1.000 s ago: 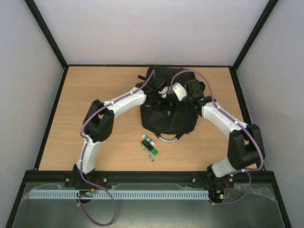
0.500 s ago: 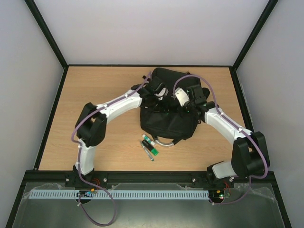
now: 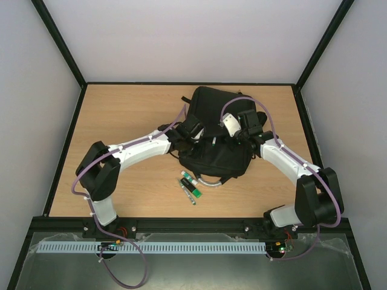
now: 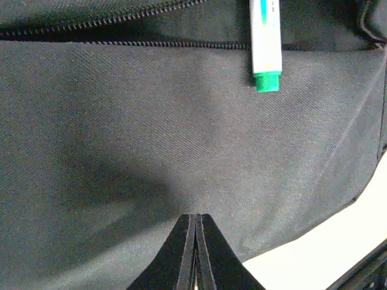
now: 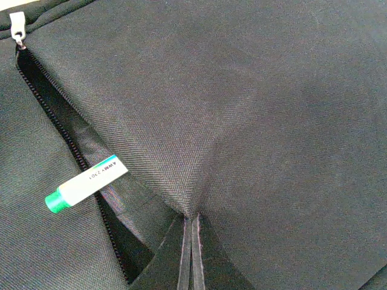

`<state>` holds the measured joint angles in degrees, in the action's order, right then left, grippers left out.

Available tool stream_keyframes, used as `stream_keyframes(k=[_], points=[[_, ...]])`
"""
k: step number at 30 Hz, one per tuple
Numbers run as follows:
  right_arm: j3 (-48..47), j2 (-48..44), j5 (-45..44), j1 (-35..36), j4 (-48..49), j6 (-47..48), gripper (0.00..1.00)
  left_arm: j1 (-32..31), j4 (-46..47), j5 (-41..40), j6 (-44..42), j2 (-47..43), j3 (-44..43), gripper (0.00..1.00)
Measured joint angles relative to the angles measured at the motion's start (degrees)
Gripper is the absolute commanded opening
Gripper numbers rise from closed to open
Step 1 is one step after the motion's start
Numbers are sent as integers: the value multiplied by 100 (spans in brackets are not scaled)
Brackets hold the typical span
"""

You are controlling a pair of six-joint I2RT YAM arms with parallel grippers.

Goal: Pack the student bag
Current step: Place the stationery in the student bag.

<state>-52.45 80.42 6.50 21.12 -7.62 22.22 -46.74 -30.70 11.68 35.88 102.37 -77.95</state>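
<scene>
The student bag is a black backpack lying flat mid-table, its grey loop handle towards the arms. One zip pocket gapes open, and a white pen with a green cap pokes out of it, also seen in the left wrist view. My right gripper is shut on a pinched fold of the bag's fabric beside that opening, pulling it into a small peak. My left gripper is shut with nothing in it, just over the bag's left side.
Two green-and-white pens and a dark one lie on the wooden table just in front of the bag. Black frame rails edge the table on all sides.
My left gripper opened over the pocket, left the pen there, shut again and drew back to the bag's left edge. The right gripper kept its pinch on the fabric.
</scene>
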Motion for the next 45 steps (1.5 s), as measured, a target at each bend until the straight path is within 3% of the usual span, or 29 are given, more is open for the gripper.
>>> stream_keyframes(k=[7,22,28,35,39,45], points=[[96,-181,-7,0,17,0,1,-61,765,-9,57,474,-85,2],[129,-212,-13,0,31,2,1,24,826,-33,168,1604,-1707,2],[138,-212,-15,0,70,4,1,114,776,105,293,1764,-1836,2],[162,-212,-9,0,72,4,1,74,901,83,177,1386,-1331,10],[162,-212,-9,0,70,4,1,9,715,-2,13,841,-1038,21],[164,-210,-7,0,70,26,1,-90,472,-105,-131,-286,-238,29]])
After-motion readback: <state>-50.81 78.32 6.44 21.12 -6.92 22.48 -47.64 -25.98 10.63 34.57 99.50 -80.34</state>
